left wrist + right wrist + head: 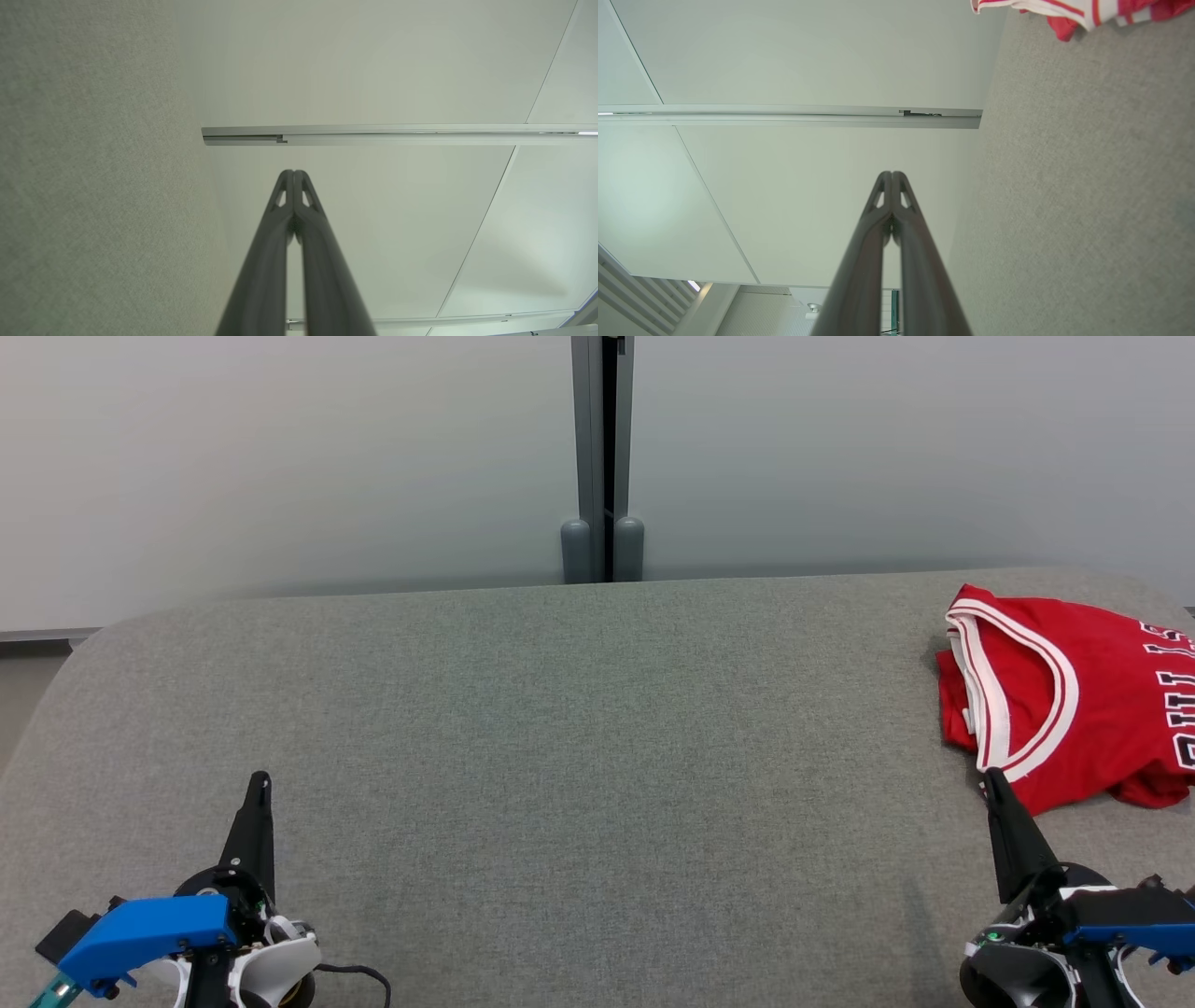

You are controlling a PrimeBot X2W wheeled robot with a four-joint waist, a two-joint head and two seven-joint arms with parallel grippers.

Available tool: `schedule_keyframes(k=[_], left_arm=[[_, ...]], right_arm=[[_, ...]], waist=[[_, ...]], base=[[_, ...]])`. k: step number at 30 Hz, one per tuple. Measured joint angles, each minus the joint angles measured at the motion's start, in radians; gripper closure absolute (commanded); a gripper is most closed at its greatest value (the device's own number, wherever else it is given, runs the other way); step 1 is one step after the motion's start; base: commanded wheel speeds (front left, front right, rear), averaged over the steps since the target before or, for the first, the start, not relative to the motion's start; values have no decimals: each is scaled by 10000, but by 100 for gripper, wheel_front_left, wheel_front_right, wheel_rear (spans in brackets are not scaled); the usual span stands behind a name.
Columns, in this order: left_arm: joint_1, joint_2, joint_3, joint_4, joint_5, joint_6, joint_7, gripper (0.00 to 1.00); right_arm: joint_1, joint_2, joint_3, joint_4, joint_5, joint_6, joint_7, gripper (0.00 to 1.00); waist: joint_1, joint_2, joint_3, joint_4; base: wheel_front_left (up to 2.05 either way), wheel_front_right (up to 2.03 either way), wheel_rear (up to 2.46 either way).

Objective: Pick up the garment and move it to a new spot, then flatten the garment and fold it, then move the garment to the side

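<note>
The jersey (1102,653) looks light, soft and limp, probably a slick knit that will sag and slide. A pinch on a doubled edge, such as the white-trimmed armhole, seems the surest hold. It is red with white-and-red banded trim and black-and-white lettering, and lies in loose layers at the far right of the grey counter (597,756). The left end effector (259,782) and the right end effector (992,777) both have their fingers pressed together and hold nothing. The right one's tip is near the jersey's near edge.

A grey fabric-covered table (560,756) carries 1 folded red jersey (1074,700) at its far right edge.
</note>
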Motion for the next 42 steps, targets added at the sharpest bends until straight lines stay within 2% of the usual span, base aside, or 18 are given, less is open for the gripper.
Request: schedule_keyframes(k=[42], left_arm=[[0, 0, -2, -2, 0, 0, 0, 100]], right_arm=[[-2, 4, -6, 0, -2, 0, 2, 100]], waist=[[0, 2, 0, 0]], base=[[0, 0, 0]])
